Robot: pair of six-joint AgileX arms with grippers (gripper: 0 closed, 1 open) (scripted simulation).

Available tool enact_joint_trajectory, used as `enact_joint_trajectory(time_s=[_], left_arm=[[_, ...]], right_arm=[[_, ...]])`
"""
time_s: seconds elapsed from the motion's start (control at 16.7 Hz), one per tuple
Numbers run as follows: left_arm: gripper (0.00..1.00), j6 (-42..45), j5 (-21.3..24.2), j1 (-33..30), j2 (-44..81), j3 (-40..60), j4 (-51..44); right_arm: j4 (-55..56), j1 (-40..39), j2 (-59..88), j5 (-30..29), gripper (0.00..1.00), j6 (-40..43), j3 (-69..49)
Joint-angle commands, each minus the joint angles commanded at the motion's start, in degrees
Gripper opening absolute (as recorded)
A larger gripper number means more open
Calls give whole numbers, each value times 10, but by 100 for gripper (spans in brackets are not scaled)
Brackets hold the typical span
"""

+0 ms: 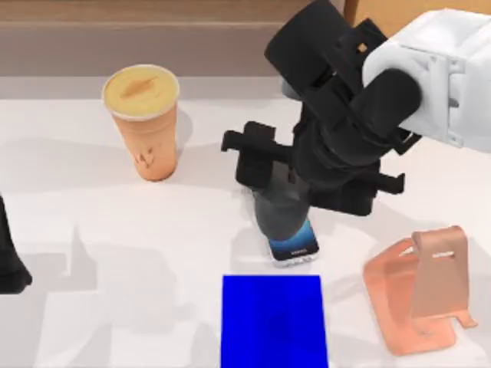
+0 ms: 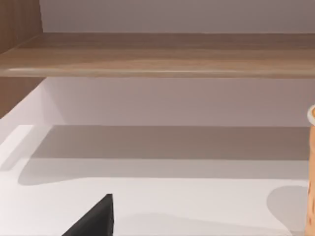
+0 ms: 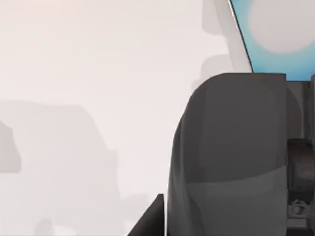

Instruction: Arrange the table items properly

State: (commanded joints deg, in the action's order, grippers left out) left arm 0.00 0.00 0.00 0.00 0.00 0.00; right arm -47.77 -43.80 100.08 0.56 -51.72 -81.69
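My right gripper (image 1: 275,201) reaches down at the table's middle and is shut on the dark grey computer mouse (image 1: 282,222). The mouse (image 3: 231,157) looms large in the right wrist view, between dark fingers (image 3: 152,219). Just past it lies the smartphone (image 1: 298,247) flat on the table, partly covered by the mouse, its blue screen (image 3: 275,34) glowing. The tall orange cup (image 1: 146,123) with its cream-yellow top stands upright at the back left; its side (image 2: 311,187) also shows in the left wrist view. My left arm (image 1: 9,261) is parked at the left edge.
A flat blue square pad (image 1: 274,320) lies at the front edge, just in front of the phone. A salmon-pink angled stand (image 1: 426,295) sits at the front right. A wooden ledge (image 2: 157,54) runs along the back of the white table (image 1: 115,253).
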Motion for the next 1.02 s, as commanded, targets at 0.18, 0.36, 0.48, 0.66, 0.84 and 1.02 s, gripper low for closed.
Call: enact_joint_trajectory(time_s=[0.18, 0.36, 0.48, 0.66, 0.84, 1.02], left_arm=[[100, 0, 0, 0, 0, 0, 0], [100, 0, 0, 0, 0, 0, 0], [100, 0, 0, 0, 0, 0, 0], [100, 0, 0, 0, 0, 0, 0], [100, 0, 0, 0, 0, 0, 0], [100, 0, 0, 0, 0, 0, 0]], right_arm=[[-18, -56, 71, -8, 0, -23, -5], [-44, -81, 131, -15, 0, -19, 1], [-58, -86, 157, -19, 0, -12, 3], [-63, -87, 164, -20, 0, -9, 4], [-62, -84, 163, -19, 0, -11, 3], [-51, -86, 169, -19, 0, -10, 10]])
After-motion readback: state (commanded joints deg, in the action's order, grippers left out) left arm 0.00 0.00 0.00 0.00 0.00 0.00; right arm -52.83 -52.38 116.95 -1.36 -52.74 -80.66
